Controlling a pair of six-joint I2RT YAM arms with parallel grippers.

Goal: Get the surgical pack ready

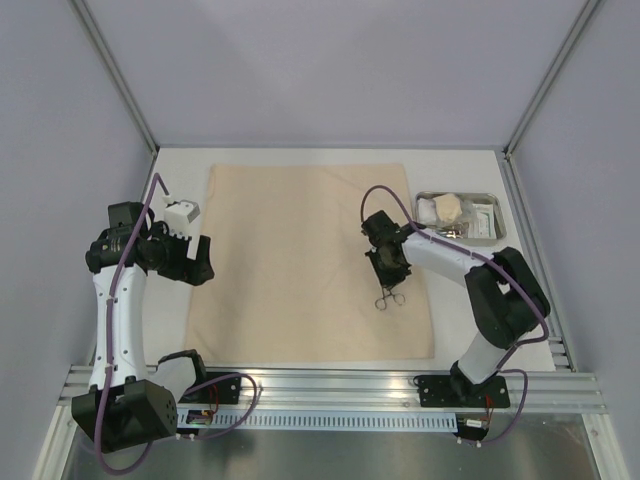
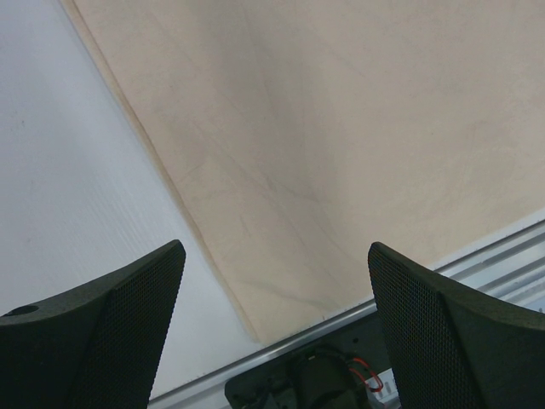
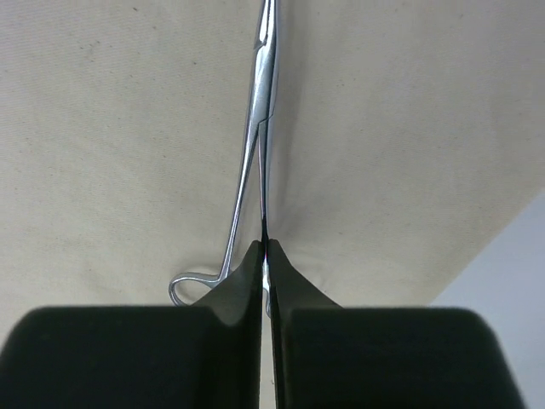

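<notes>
While my right gripper (image 3: 266,245) is closed all the way, its two black fingers (image 3: 243,281) meet on the thin steel shank of a clamp (image 3: 260,128). A sliver of bright metal shows in the seam between them. From the wrist camera the clamp runs straight away from my fingertips across the tan cloth (image 3: 111,128). One ring handle curls out just to the left of the fingers, and the slim jaws end is far ahead at the top of the view. I cannot tell whether the clamp is lifted or rests on the cloth.

From above, the right gripper (image 1: 388,278) stands over the right part of the cloth (image 1: 300,260), with the clamp (image 1: 390,298) directly at its tip and inside the cloth's right edge. The steel tray (image 1: 460,194) sits off the cloth at the far right of the surface (image 1: 185,320), well apart from the clamp. It holds white packets (image 1: 432,208) and other small items too blurred to name.

My left gripper (image 2: 274,256) is spread wide and holds nothing. It hangs at the left side, by the middle of the cloth's left edge, where bare white surface (image 2: 68,170) shows beside the hem. In the overhead view the left gripper (image 1: 200,258) is just outside the cloth's left edge, well apart from the clamp.
</notes>
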